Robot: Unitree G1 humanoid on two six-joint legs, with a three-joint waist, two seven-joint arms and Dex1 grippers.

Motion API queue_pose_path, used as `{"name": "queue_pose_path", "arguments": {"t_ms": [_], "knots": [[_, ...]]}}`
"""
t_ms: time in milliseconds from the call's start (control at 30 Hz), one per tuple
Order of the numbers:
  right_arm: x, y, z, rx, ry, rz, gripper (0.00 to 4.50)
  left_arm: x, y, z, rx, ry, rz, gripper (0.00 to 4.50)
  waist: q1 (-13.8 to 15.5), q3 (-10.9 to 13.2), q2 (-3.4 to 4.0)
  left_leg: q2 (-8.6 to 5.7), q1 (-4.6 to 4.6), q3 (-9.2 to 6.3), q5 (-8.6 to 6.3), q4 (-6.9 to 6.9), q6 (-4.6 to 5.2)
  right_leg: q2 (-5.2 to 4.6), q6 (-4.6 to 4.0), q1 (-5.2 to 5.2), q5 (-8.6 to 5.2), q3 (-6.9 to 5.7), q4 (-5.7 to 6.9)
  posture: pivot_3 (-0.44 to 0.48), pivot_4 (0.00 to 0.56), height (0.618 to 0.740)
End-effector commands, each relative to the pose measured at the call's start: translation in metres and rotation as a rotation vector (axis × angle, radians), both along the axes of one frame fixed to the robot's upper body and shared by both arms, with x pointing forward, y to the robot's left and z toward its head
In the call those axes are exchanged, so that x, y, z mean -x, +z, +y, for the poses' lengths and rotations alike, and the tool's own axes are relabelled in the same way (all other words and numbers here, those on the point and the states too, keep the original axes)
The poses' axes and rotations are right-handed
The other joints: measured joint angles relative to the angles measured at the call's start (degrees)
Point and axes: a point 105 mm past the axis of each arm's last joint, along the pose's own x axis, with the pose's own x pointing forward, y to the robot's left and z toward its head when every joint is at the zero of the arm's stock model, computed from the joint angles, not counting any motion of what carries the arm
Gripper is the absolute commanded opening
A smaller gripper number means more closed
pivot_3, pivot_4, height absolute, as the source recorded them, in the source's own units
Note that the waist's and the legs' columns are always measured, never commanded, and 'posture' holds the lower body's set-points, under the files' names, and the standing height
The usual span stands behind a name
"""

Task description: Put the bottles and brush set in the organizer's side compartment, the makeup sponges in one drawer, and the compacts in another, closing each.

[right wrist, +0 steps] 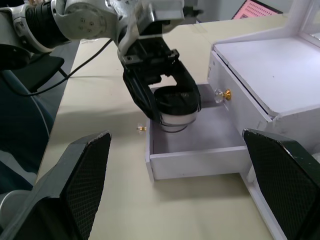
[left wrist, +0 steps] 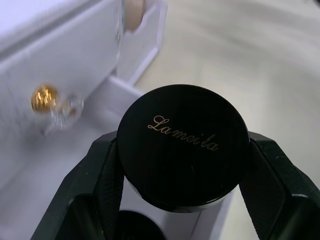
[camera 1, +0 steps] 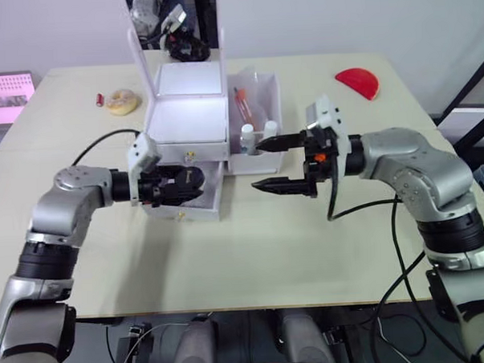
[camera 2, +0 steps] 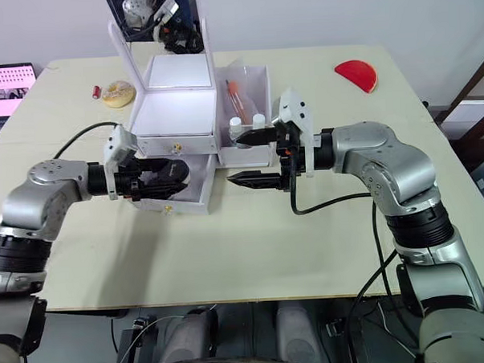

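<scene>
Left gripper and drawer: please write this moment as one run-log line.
left gripper: shut on jar | over open lower drawer | right gripper: open, empty

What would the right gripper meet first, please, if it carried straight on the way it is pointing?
Most likely the open lower drawer of the organizer, with the left gripper holding a compact just above it; depth is uncertain.

Open lower drawer (right wrist: 200, 145) — left gripper (right wrist: 170, 107) with compact (right wrist: 175, 107) blocks it — tabletop (camera 1: 309, 243) beside free.
</scene>
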Motion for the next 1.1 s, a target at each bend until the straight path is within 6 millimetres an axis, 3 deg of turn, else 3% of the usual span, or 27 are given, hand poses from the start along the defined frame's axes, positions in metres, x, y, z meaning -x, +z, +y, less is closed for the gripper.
{"name": "queue_pose_path", "arguments": {"t_ms": [33,233,767,800,867,1100], "knots": [[0.002,0.016,0.004,-0.024,0.012,-0.070,4.50,-0.005,0.007,-0.001,-0.009,-0.018,-0.049,2.66,0.2,0.0,0.00,0.00,-0.02,0.00,0.00,0.00,0.00,0.00,0.00,-0.01,0.00,0.00,-0.01,0.000,0.150,0.739],[0.003,0.014,0.004,-0.038,-0.012,-0.071,4.50,-0.011,0.003,-0.011,-0.011,-0.039,-0.055,2.66,0.6,0.0,0.00,0.00,-0.08,0.00,0.00,0.05,0.00,0.00,0.00,0.00,0.00,0.00,-0.01,0.000,0.150,0.739],[0.001,0.017,0.005,-0.055,-0.047,-0.093,4.50,-0.010,0.002,-0.011,-0.051,-0.076,-0.021,2.66,0.3,0.0,0.01,0.00,-0.06,-0.01,0.00,0.04,0.00,0.00,0.01,-0.01,0.00,0.01,0.01,0.000,0.150,0.739],[0.001,0.017,0.005,-0.056,-0.048,-0.094,4.50,-0.011,0.002,-0.011,-0.048,-0.074,-0.020,3.69,0.3,0.0,0.00,0.00,-0.06,0.00,0.00,0.04,0.00,0.00,0.01,-0.01,0.00,0.01,0.01,0.000,0.150,0.739],[0.001,0.018,0.006,-0.056,-0.050,-0.095,4.50,-0.012,0.004,-0.010,-0.053,-0.068,-0.028,4.48,0.3,0.0,0.00,0.00,-0.06,0.00,0.00,0.04,0.00,0.00,0.01,-0.01,0.00,0.00,0.01,0.000,0.150,0.739],[-0.001,0.018,0.005,-0.057,-0.057,-0.099,4.50,-0.015,0.017,-0.009,-0.025,-0.060,-0.042,4.48,0.3,0.0,0.00,0.00,-0.06,-0.01,0.00,0.04,0.00,0.00,0.02,-0.01,0.00,0.00,0.01,0.000,0.150,0.739]]}}
